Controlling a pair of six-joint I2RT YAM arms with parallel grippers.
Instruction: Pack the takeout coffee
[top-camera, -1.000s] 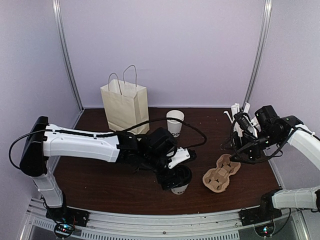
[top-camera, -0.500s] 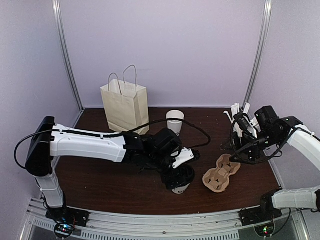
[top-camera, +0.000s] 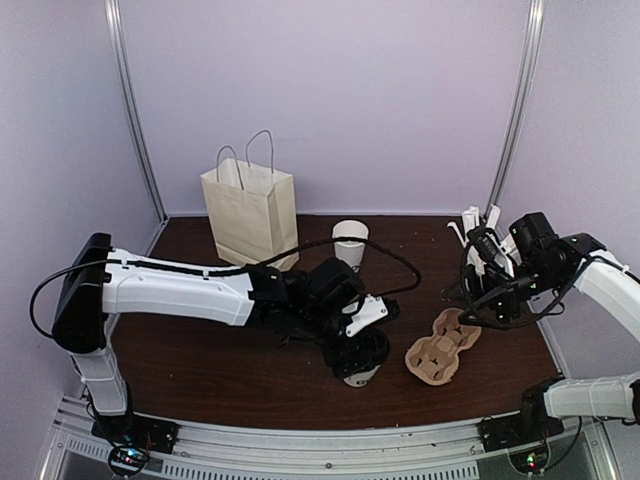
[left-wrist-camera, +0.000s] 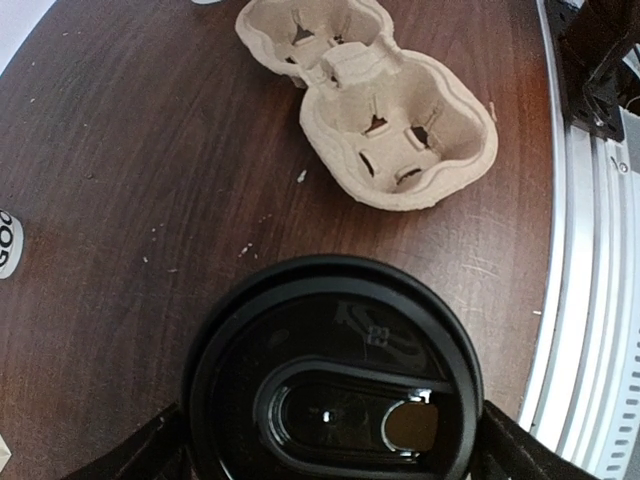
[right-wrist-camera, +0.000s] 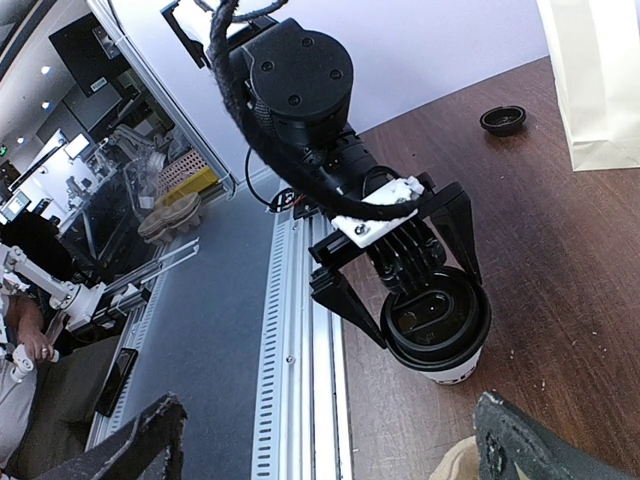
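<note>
- Top external: The left gripper (top-camera: 358, 352) has its jaws spread to a lid's width, one finger on each side of the lidded takeout coffee cup (top-camera: 361, 377). The cup sits on the table (top-camera: 200, 360) near the front edge, just left of the brown cup carrier (top-camera: 443, 346). The right gripper (top-camera: 468, 292) is poised near the carrier's far end, jaws wide apart and holding nothing. A second white cup (top-camera: 350, 243), unlidded, waits farther back beside the paper bag (top-camera: 250, 212). The bag stands upright with its mouth up, apparently ready to be loaded. A cup of white sticks (top-camera: 480, 222) stands at the far right.
- Left wrist: The black lid (left-wrist-camera: 330, 400) fills the lower frame, centred between the two fingers (left-wrist-camera: 145, 450), which sit hard against its rim. Whether they press it or merely flank it cannot be told. The carrier lies just beyond with its wells empty. Judging by that closeness, the cup is only a short trip from a well.
- Right wrist: This arm's own fingers sit at the bottom corners, far apart with nothing between them, and the camera looks back at its partner. The left gripper comes down over the cup from above, and the cup stands upright by the metal rail (right-wrist-camera: 300, 330). A loose black lid (right-wrist-camera: 503, 120) lies near the bag's foot, probably meant for the open cup.
</note>
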